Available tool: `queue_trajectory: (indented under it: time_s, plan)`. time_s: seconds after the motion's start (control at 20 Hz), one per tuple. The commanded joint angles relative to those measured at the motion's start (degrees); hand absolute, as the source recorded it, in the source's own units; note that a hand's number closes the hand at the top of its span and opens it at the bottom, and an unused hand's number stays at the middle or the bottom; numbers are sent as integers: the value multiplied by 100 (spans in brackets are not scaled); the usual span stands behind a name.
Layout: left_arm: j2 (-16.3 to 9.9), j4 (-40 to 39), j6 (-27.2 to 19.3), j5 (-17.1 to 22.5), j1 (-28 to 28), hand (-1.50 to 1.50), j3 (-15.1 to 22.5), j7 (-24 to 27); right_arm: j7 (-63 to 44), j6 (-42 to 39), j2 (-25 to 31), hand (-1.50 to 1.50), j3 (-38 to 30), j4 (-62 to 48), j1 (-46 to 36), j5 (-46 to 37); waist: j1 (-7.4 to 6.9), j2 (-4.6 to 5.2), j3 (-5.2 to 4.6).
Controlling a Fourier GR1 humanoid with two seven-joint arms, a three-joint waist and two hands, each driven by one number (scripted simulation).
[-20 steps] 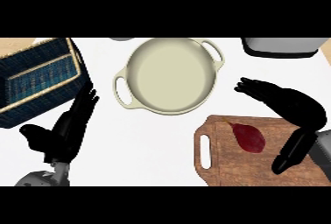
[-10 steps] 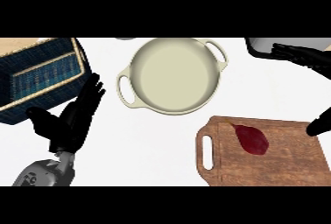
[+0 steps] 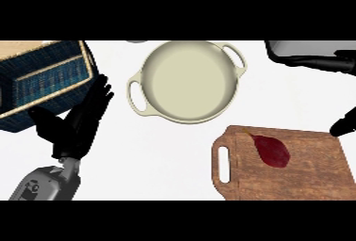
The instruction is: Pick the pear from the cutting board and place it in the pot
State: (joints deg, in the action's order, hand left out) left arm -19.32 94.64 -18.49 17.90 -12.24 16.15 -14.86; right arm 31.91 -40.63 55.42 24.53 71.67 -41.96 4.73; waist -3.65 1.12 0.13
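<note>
Black right hand (image 3: 327, 63) is showing only partly at the right edge, finger state unreadable. Left hand (image 3: 78, 121) is resting, fingers straight. Dark red pear (image 3: 272, 150) is lying on the wooden cutting board (image 3: 306, 179); cream pot (image 3: 186, 81) is standing nearby. Advice: descend directly over the pear's middle.

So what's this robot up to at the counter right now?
It is meant to move the dark red pear from the wooden cutting board into the cream pot. Right now the pear lies on the board untouched and the pot holds nothing. The right hand shows only as dark fingers at the right edge, holding nothing visible. The left hand rests open beside a blue woven basket.
</note>
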Motion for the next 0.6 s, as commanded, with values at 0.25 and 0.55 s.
queue_trajectory:
  time_s: [0.25, 0.55]
  plan:
    - [98, -18, -3, -47, -232, 0, -71, -67, 1179, -742, -221, -150, 964, -860, -508, -899, -10, 25, -2]
    - [72, -127, 161, 43, 172, 0, -207, 144, 1641, -75, -253, -150, 1797, -893, -404, -1770, 104, -31, -8]
